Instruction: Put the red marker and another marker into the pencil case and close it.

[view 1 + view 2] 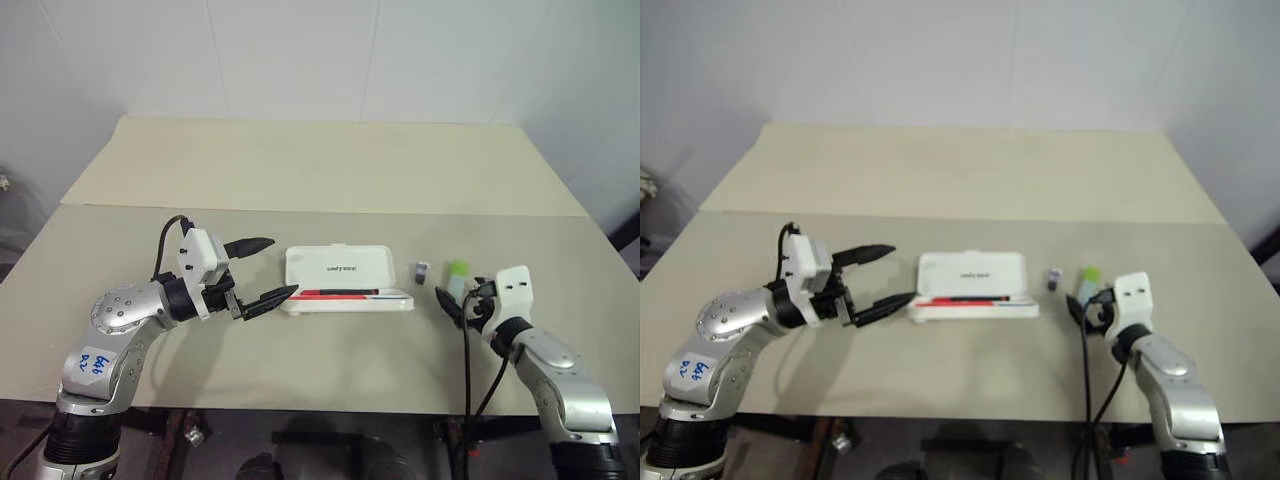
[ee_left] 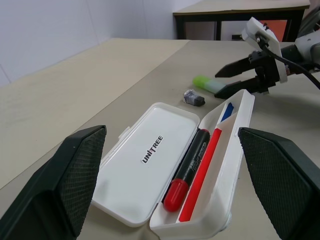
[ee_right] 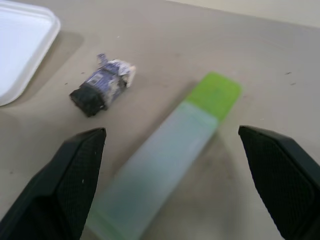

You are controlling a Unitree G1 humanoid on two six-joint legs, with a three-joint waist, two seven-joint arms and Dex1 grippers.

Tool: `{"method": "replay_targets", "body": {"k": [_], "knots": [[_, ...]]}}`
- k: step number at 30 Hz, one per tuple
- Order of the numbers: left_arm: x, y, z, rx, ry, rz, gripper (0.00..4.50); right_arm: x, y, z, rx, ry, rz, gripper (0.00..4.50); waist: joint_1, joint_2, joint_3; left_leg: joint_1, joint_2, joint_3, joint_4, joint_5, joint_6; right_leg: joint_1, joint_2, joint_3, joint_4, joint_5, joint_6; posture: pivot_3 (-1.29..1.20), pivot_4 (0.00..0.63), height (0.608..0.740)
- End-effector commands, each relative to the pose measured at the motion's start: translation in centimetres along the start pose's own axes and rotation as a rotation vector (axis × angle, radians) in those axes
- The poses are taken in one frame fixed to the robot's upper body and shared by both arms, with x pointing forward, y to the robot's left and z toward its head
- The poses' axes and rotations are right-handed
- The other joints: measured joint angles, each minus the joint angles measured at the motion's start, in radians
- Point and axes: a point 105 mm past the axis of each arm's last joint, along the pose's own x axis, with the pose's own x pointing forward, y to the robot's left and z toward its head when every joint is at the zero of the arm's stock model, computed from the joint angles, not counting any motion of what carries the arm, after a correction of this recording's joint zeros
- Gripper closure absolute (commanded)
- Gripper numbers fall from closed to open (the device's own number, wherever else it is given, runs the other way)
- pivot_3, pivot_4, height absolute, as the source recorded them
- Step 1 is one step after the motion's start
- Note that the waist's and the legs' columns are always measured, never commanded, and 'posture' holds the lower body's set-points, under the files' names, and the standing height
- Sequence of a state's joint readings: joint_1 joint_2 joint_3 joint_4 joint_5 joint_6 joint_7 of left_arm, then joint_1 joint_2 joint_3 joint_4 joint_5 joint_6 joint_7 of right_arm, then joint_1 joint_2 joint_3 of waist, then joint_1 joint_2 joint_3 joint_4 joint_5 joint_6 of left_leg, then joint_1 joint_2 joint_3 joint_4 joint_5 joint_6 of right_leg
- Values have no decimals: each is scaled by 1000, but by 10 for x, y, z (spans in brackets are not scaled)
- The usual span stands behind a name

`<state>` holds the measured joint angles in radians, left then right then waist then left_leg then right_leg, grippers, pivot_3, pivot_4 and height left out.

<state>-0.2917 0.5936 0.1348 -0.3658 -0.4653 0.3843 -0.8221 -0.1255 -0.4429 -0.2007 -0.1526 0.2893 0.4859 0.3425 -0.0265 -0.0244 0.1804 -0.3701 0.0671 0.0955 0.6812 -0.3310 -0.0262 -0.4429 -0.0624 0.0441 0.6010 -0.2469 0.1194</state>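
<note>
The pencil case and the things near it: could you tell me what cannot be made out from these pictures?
- Small dark object: too small in the eye views, blurred in the right wrist view; what it is stays unclear.
- Highlighter: near end cut off by the right wrist view's edge.
- Pencil case: tray's near corner cut off by the left wrist view's edge.
- Red marker: barrel print too small to read.

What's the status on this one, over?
Both tools open: left tool by open pencil case, right tool straddling green marker. Red marker already inside. Small dark stub beside the marker, apart.
</note>
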Motion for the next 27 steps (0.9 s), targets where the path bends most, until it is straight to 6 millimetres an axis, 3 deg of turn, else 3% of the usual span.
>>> {"method": "replay_targets", "body": {"k": [1,8,18,27], "knots": [[2,0,7,31,-28,-8,13,-1,4,-1,16,14,-5,0,-1,0,0,0,0,0,0,0,0,0,0,0,0,0,0,0,150,740],[2,1,8,31,-32,-5,13,9,18,3,34,25,23,0,-11,-1,-1,1,0,0,0,0,0,0,0,0,1,0,0,0,150,740],[2,0,9,34,-36,7,0,17,11,28,-1,-50,23,3408,-11,-1,-1,0,0,0,0,0,0,0,0,0,1,2,-1,0,150,740],[2,1,10,36,-47,7,0,26,16,112,-92,-314,148,3380,-10,0,0,0,0,0,-1,0,0,0,0,0,-1,2,-1,0,150,740]]}}
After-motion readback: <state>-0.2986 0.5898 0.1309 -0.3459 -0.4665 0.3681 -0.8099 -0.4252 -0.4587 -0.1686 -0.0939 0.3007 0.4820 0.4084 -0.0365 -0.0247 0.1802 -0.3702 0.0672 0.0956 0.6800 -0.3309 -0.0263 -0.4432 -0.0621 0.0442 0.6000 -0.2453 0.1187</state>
